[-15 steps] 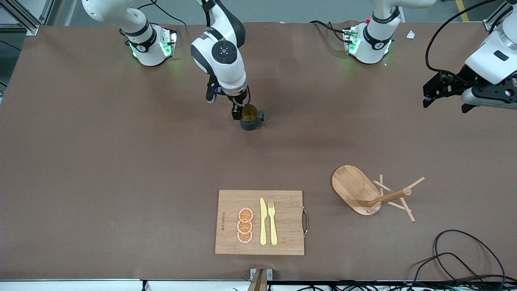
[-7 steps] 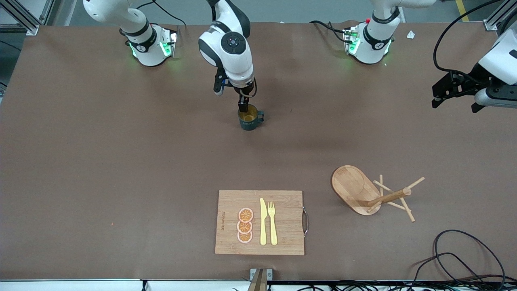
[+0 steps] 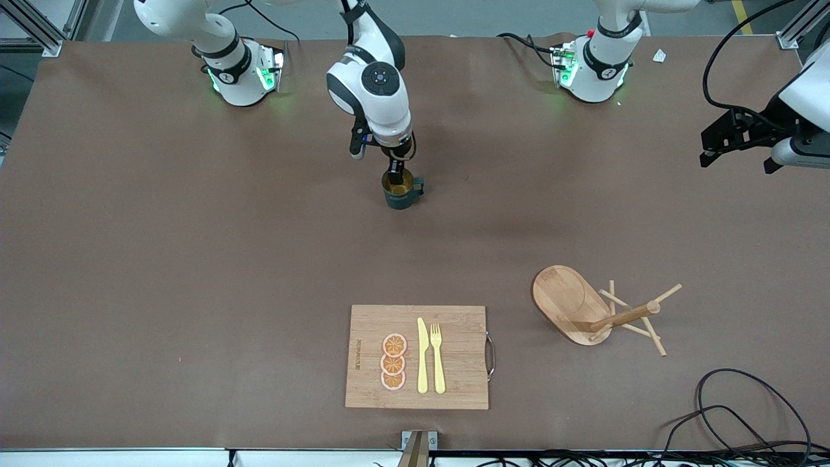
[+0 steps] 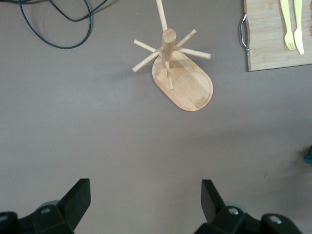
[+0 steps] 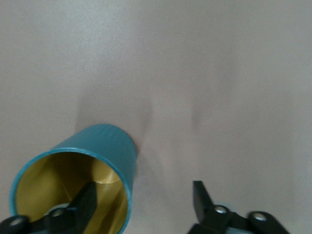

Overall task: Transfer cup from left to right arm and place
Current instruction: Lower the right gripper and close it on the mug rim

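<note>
The dark teal cup (image 3: 401, 192) stands upright on the brown table, midway between the arms' ends, its handle toward the left arm's end. My right gripper (image 3: 395, 174) is open directly over it. In the right wrist view one finger (image 5: 87, 201) is inside the cup's yellow-brown mouth, the other is outside its teal wall (image 5: 105, 144), and the gripper (image 5: 145, 192) straddles the rim. My left gripper (image 3: 720, 146) is open and empty, up in the air over the left arm's end of the table. In the left wrist view it (image 4: 146, 187) is over bare table.
A wooden board (image 3: 363, 324) with orange slices, a yellow knife and a fork lies near the front edge. A wooden mug tree (image 3: 570, 301) on an oval base stands toward the left arm's end. Black cables (image 3: 746, 408) lie at the near corner.
My right gripper has swung toward the left arm's end and come down onto the cup, one finger now inside it. My left gripper has drawn back toward its own end of the table.
</note>
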`<state>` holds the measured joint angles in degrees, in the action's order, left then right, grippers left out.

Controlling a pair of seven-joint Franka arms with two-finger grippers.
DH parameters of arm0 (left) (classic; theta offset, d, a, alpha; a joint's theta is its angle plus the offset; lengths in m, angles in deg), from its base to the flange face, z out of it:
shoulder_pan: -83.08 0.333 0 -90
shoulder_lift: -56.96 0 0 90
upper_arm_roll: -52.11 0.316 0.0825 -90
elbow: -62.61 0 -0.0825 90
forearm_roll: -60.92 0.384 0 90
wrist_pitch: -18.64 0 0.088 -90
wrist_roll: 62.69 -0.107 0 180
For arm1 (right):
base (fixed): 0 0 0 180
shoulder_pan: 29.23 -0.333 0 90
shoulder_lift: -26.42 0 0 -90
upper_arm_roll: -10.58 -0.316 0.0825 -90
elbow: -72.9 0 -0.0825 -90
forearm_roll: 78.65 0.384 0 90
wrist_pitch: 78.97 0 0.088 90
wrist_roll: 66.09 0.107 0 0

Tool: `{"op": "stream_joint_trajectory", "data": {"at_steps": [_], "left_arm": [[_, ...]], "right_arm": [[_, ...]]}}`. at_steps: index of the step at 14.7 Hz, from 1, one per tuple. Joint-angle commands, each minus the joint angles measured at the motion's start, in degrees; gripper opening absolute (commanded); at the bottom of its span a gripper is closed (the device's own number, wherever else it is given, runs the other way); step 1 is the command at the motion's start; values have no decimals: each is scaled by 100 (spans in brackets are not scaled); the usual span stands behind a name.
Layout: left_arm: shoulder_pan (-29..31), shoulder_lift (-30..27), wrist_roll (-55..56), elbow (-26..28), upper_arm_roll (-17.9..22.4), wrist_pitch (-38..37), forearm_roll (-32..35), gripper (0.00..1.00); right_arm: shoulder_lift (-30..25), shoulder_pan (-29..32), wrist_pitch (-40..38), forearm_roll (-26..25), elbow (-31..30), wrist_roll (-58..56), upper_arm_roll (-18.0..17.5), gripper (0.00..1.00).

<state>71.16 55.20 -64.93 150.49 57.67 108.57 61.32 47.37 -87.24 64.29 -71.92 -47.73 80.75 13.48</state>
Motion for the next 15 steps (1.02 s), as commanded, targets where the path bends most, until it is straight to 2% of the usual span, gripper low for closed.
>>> {"op": "stream_joint_trajectory", "data": {"at_steps": [1, 2, 7, 8, 10, 14, 15], "left_arm": [[-38, 79, 14, -253, -63, -125, 21, 100], [-47, 79, 5, -253, -72, -125, 21, 100], [-82, 123, 31, -253, -72, -134, 21, 100], [4, 132, 22, -253, -116, -134, 12, 100], [591, 132, -12, -253, -650, -125, 21, 100], [848, 141, -4, -253, -775, -134, 21, 100], [1014, 158, -48, -253, -949, -125, 29, 100]], "right_arm": [[-29, -97, 245, 48, -66, 134, 61, 19], [-3, -80, 290, 56, -58, 161, 61, 0], [15, -80, 247, 30, -66, 56, 61, 0], [7, -80, 203, 13, -66, -310, 61, 0], [-11, -27, 54, 12, -49, -1407, 61, 0], [-186, 113, -95, 12, -58, -3436, 88, 0], [-257, 244, -236, 12, -58, -4026, 79, 0]]}}
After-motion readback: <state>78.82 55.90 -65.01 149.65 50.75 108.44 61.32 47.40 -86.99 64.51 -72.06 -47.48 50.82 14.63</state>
